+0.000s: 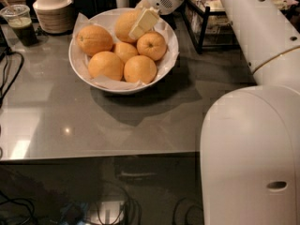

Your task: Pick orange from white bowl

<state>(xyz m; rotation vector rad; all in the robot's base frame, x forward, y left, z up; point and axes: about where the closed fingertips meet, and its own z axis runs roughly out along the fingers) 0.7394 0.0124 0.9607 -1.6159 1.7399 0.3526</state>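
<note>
The white bowl (pixel 76 65), lined with crinkled paper, stands at the back middle of the grey table. The orange (pixel 122 28), the largest and dullest, lies at the bowl's back. Several smaller, brighter oranges (pixel 106 65) fill the front and sides. My gripper (pixel 142 24) comes down from the upper right and rests against the large orange's right side. It hides part of that orange.
A stack of beige bowls and a plastic cup with dark drink (pixel 20 24) stand at the back left. Black cables (pixel 8 74) lie at the left edge. A black rack (pixel 206 25) stands to the right. My white body (pixel 248 158) fills the lower right.
</note>
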